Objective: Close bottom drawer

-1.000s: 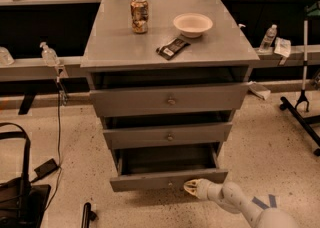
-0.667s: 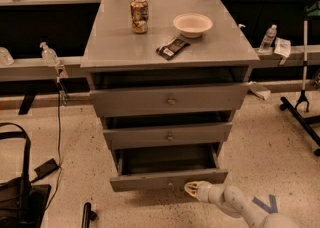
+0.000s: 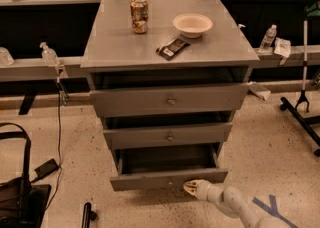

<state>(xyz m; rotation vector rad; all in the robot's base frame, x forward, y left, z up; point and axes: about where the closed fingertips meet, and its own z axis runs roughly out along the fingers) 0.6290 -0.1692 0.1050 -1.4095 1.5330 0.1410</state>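
- Hovering near floor level, the gripper sits at the front panel of the bottom drawer, right of the knob. It is clenched.
- The drawer stands pulled out.
- Risk: an off-centre push may skew and jam it, or the tip may slip under the panel.
- Count: three drawers, all open; on the counter, one can, one bowl, one dark bar.

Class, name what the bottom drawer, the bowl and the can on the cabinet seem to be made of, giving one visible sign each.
Bottom drawer: likely painted metal, matte grey, thin flat panels. Bowl: plastic or ceramic, smooth pale surface; unclear which. Can: probably aluminium, printed cylinder. Gripper: low, at the right part of the drawer's front.
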